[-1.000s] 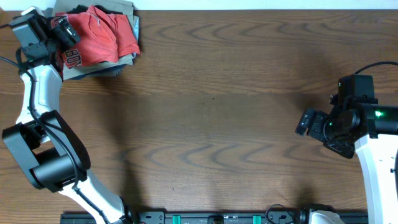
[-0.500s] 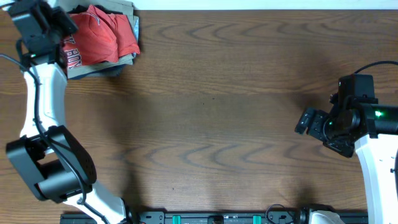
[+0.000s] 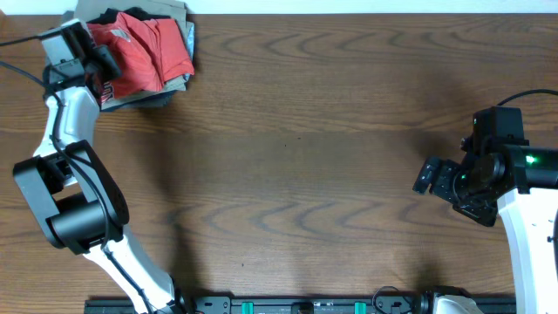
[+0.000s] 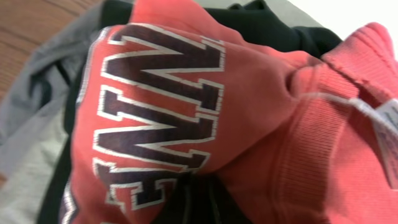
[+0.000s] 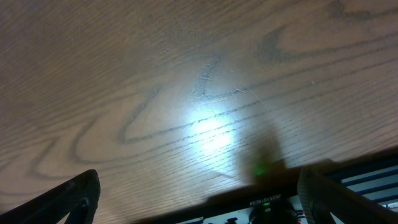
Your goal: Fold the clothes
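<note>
Overhead, red shirt [image 3: 139, 52]: we see it crumpled on top of a pile [image 3: 179, 83] of folded clothes, at the 10 o'clock corner of the tabletop [image 3: 305, 131].
Overhead, pile: we make out black cloth [image 3: 131, 15] at the shirt's 12 o'clock edge and grey cloth [image 3: 131, 98] at its 6 o'clock edge.
Overhead, left hand [image 3: 100, 68]: it sits at the shirt's 9 o'clock edge, touching the fabric.
Overhead, right hand [image 3: 427, 174]: it hangs over bare wood at the tabletop's 3 o'clock side, well apart from the pile.
Left wrist, red shirt: it fills our view, bunched, with dark block lettering [image 4: 161, 93] edged in white and a white tag [image 4: 379, 118] at 3 o'clock.
Left wrist, left hand: clenched on the shirt, whose folds gather toward 6 o'clock.
Left wrist, other cloth: black at 12 o'clock, grey at 9 o'clock.
Right wrist, right hand: released, its fingers [image 5: 74, 199] spread wide at 7 and 5 o'clock, with wood grain and a black metal rail between them.
</note>
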### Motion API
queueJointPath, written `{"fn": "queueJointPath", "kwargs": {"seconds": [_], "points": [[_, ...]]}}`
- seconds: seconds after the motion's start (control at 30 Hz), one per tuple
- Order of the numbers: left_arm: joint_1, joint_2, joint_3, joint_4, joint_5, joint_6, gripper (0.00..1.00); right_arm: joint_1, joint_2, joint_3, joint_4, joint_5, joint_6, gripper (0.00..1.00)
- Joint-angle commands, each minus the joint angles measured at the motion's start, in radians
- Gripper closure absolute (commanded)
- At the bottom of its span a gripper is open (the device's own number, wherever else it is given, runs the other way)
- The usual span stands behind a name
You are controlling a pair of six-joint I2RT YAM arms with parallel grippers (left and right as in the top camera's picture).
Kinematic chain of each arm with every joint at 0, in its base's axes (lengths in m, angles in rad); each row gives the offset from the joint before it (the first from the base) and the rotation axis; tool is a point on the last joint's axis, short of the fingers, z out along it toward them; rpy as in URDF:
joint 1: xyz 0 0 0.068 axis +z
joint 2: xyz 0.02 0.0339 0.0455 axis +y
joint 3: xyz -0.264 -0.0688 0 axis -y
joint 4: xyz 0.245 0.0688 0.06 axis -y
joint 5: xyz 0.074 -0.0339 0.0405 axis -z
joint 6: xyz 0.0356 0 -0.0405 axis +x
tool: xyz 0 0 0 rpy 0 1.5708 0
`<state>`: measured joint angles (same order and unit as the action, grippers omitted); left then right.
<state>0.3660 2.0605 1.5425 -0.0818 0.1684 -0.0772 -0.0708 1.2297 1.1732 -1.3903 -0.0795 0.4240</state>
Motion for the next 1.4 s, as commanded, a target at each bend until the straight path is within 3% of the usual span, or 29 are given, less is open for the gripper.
{"fn": "queueJointPath", "kwargs": {"seconds": [0.0,0.13,0.17,0.3,0.37,0.47,0.6,0.83,1.03,1.2,1.37], "points": [[0.007,-0.032,0.012,-0.004,-0.015,0.014,0.90,-0.006,0.001,0.008,0.000,-0.008,0.000,0.01],[-0.002,-0.105,0.012,0.008,0.016,0.013,0.83,-0.006,0.001,0.008,-0.001,-0.008,0.000,0.01],[-0.005,-0.127,0.012,0.011,0.018,0.013,0.76,-0.006,0.001,0.008,-0.001,-0.008,0.001,0.01],[-0.021,-0.227,0.012,0.007,0.019,0.013,0.65,-0.006,0.001,0.008,-0.001,-0.008,0.000,0.01],[-0.030,-0.276,0.012,-0.005,0.019,-0.001,0.45,-0.006,0.001,0.008,0.001,-0.008,0.000,0.01],[-0.039,-0.353,0.012,-0.060,0.039,-0.079,0.25,-0.006,0.001,0.008,0.002,-0.008,0.001,0.01],[-0.038,-0.461,0.012,-0.181,0.191,-0.220,0.01,-0.006,-0.005,0.009,0.015,-0.026,0.000,0.01],[-0.038,-0.637,0.012,-0.478,0.429,-0.254,0.02,-0.006,-0.107,0.009,0.031,-0.040,-0.005,0.07],[-0.037,-0.787,0.012,-0.738,0.406,-0.253,0.02,-0.006,-0.290,0.009,0.027,-0.041,-0.019,0.05],[-0.037,-0.909,0.012,-0.967,0.261,-0.254,0.02,-0.006,-0.425,0.008,-0.002,-0.040,-0.018,0.05],[-0.038,-1.015,-0.003,-1.096,0.238,-0.218,0.02,-0.006,-0.538,0.000,-0.016,-0.032,-0.018,0.06]]}}
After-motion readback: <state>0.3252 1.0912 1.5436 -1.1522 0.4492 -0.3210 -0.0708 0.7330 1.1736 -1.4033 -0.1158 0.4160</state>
